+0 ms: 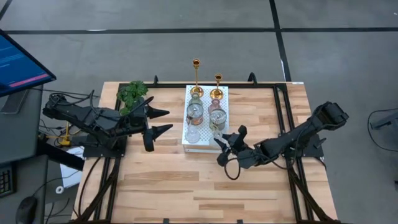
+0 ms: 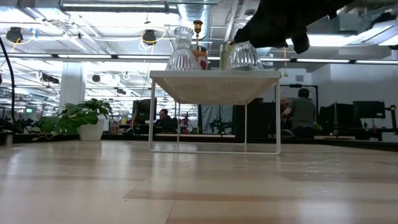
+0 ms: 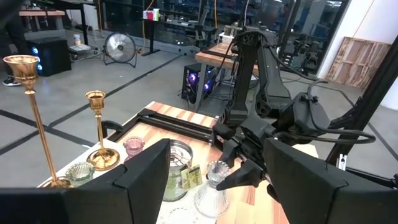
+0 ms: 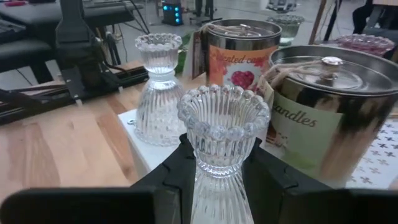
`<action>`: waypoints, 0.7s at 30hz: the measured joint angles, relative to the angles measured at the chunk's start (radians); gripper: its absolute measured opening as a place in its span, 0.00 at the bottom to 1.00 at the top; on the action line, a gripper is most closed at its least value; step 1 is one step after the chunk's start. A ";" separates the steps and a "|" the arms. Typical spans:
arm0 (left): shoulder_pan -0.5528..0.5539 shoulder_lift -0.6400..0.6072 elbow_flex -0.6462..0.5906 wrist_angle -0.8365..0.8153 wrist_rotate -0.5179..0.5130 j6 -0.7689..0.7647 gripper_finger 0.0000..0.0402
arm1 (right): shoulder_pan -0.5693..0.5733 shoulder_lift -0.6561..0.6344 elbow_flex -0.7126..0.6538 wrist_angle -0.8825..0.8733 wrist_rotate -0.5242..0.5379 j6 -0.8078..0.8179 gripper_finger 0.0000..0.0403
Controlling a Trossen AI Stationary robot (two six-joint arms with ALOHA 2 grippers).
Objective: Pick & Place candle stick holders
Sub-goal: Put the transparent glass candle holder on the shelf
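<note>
A white dotted board (image 1: 188, 144) on legs stands mid-table. On it are two gold candle stick holders (image 1: 196, 78) (image 1: 217, 87), a pinkish cup (image 3: 133, 147), a greenish cup (image 3: 79, 173), two candle tins (image 4: 239, 56) (image 4: 317, 106) and a clear ribbed glass holder (image 4: 158, 93). My right gripper (image 1: 219, 138) is shut on a second clear ribbed glass holder (image 4: 221, 130) at the board's near right corner. My left gripper (image 1: 158, 121) hangs open left of the board, holding nothing. My right gripper pinches the glass holder's narrow waist (image 4: 217, 177), below its beaded rim, between its two fingers (image 4: 177, 171). The fingers come nearly level from the table's right side, slanting a little down. The holder stands upright. Whether its foot (image 2: 242, 65) rests on the board, I cannot tell.
A leafy green plant (image 1: 132, 93) stands at the table's far left, behind my left gripper. Bare wooden table (image 1: 205, 186) lies in front of the board. Black frame rails (image 1: 287, 118) run along the table's right and far sides. People sit in the room beyond.
</note>
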 joint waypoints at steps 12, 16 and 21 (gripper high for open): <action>0.000 0.000 0.000 0.000 0.000 0.000 0.65 | -0.038 -0.001 -0.001 0.019 -0.003 -0.070 0.24; 0.000 0.000 0.000 -0.001 0.000 0.001 0.65 | -0.044 -0.001 -0.001 0.018 -0.001 -0.075 0.24; 0.000 0.000 0.000 -0.001 0.000 0.003 0.65 | -0.051 -0.001 -0.001 0.011 0.003 -0.075 0.24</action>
